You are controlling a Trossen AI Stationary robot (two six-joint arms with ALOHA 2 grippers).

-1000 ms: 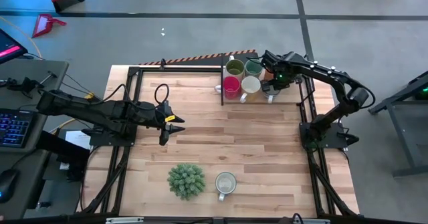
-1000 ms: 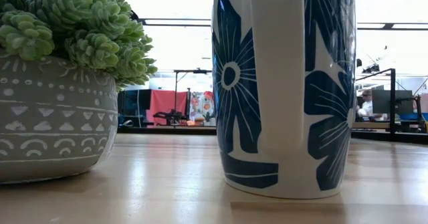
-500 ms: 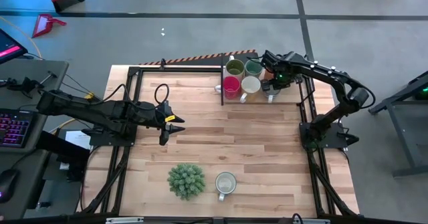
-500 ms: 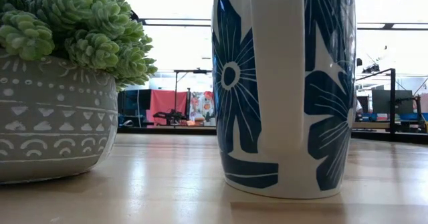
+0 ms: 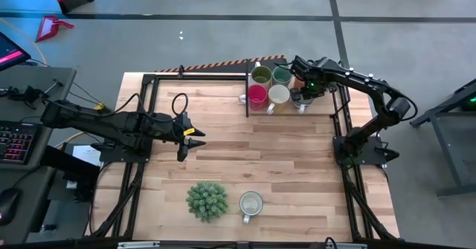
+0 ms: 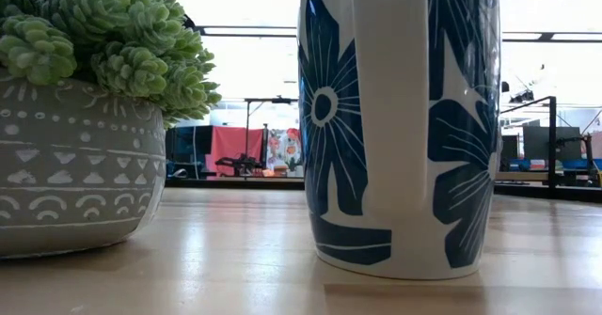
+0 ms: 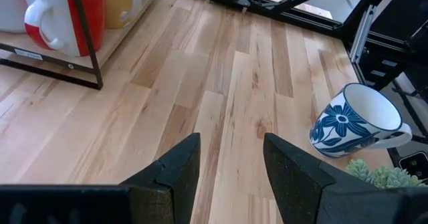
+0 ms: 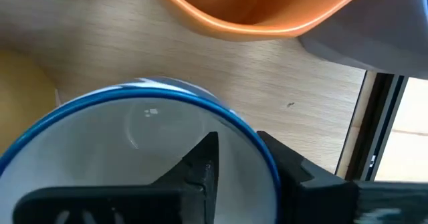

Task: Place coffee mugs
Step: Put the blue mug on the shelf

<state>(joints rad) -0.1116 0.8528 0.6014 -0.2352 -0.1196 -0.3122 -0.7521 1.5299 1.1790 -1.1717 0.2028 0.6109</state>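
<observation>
Setting: wooden table on a grey floor, seen from above; rack at the table's upper middle.
Right gripper: at the rack's right end, upper right of centre in the high view. In the right wrist view its fingers straddle the blue rim of a white mug, one inside, one outside, with a slight gap at the wall; whether they press it, I cannot tell.
Left gripper: left of centre, above bare wood, fingers spread, holding nothing.
Change: both arms and every mug lie as they did a second ago in the high view.
Mugs in rack: olive, teal, red, cream, plus an orange mug just beyond the blue-rimmed one; the gripper hides that end from above.
Mug apart: one flowered mug at lower centre, upright.
Plant: one, just left of that mug.
</observation>
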